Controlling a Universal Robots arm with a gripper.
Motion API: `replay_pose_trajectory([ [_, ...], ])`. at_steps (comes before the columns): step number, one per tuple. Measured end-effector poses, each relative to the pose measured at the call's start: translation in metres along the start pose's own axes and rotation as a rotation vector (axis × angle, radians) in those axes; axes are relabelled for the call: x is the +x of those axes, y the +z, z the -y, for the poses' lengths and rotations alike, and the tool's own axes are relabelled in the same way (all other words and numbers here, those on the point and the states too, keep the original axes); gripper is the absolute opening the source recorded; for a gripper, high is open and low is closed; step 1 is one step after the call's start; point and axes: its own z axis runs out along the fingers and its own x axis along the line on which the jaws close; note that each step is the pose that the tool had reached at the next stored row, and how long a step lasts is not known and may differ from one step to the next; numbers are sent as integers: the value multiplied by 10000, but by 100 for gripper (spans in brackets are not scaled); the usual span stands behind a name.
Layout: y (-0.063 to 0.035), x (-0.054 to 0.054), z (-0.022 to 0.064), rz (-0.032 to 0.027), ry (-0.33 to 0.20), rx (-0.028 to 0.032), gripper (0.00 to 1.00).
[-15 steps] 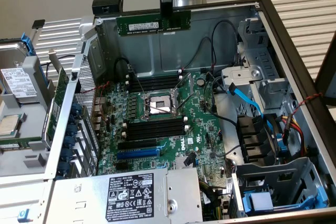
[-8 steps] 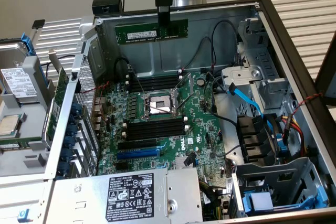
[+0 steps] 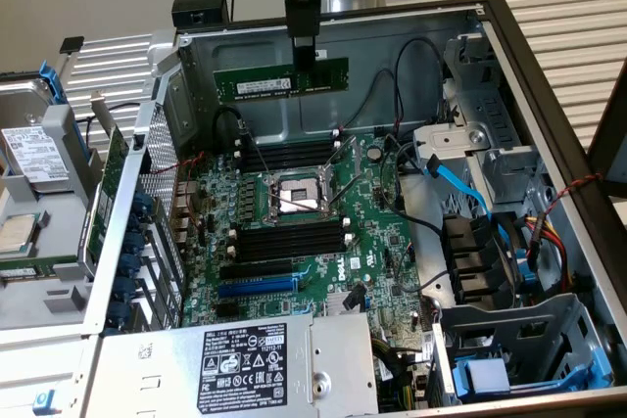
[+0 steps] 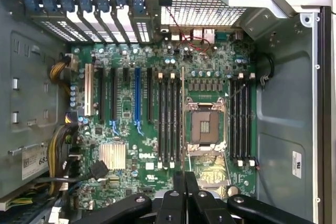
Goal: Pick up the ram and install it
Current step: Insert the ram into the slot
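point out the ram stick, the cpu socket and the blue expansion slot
ram stick (image 3: pixel 250 83): exterior view, green board face
cpu socket (image 3: pixel 294 200): exterior view, socket centre
blue expansion slot (image 3: pixel 258 287): exterior view, slot middle

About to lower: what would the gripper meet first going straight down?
The ram in the gripper would touch first. It looks set to land on the motherboard strip between the memory slots and the CPU socket, close beside the nearest slot. Depth is unclear.
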Motion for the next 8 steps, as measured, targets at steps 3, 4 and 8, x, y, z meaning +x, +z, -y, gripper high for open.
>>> replay_pose_trajectory([
  [3, 42, 2, -18, 6, 75, 20, 12],
  [4, 52, 3, -21, 16, 105, 25, 12],
  [8, 103, 5, -22, 111, 235, 27, 12],
])
